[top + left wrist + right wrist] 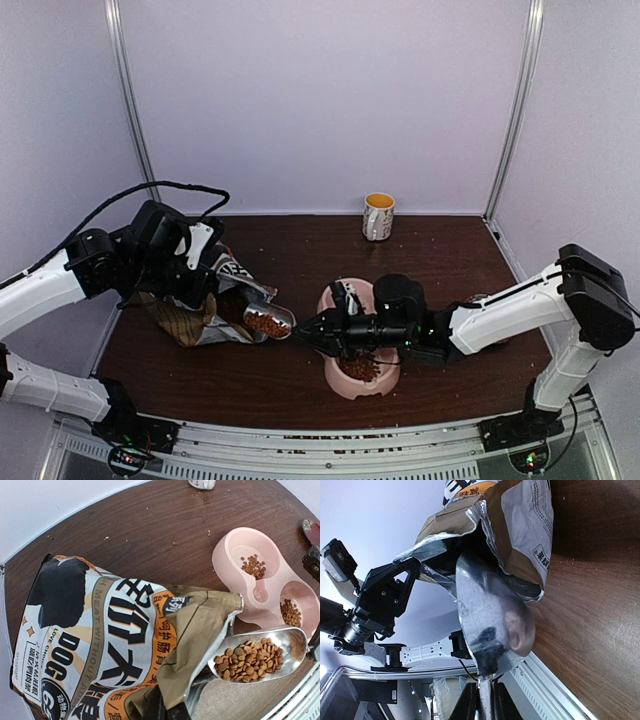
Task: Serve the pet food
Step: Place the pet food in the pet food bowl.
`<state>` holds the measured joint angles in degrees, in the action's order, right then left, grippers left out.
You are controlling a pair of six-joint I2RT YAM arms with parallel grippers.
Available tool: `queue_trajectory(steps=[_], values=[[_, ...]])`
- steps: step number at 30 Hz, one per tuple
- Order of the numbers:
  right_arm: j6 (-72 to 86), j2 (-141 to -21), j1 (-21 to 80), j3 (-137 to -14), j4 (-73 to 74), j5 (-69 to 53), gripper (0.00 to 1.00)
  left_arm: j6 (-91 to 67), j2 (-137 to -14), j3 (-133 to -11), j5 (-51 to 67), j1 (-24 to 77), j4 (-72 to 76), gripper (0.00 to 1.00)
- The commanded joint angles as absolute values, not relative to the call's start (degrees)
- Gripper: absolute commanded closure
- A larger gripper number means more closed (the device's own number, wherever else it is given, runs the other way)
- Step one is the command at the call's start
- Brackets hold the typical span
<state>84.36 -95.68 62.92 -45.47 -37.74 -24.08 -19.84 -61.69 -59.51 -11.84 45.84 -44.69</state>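
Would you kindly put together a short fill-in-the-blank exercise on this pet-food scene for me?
1. The shiny metal scoop, gripped by the right end effector, is ____ of small reddish-brown kibble pellets.
2. The pink plastic double bowl has pellets in ____ of its compartments.
3. The left end effector holds the brown printed paper bag, whose mouth is ____.
4. The white ceramic mug stands ____, well beyond the bowl.

Missing words: full; both; open; upright.
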Motion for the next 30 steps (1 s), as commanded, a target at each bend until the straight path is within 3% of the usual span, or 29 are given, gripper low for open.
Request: queue_trajectory(steps=[1, 14, 30], values=[[83.92, -92.96, 63.29, -44.39, -39.36, -25.37, 1.00, -20.14, -60.25, -60.72, -15.82, 45.13, -41.50, 1.00], [83.76, -87.24, 62.36, -39.32, -38.60, -25.36, 1.00, -20.22, -59.86, -60.51, -15.95, 45.10, -41.66, 1.00], [80.26, -78.57, 54.41, -34.33, -33.40, -25.56, 1.00, -20.39, -59.41, -60.08, -16.76, 45.09, -41.84, 1.00]])
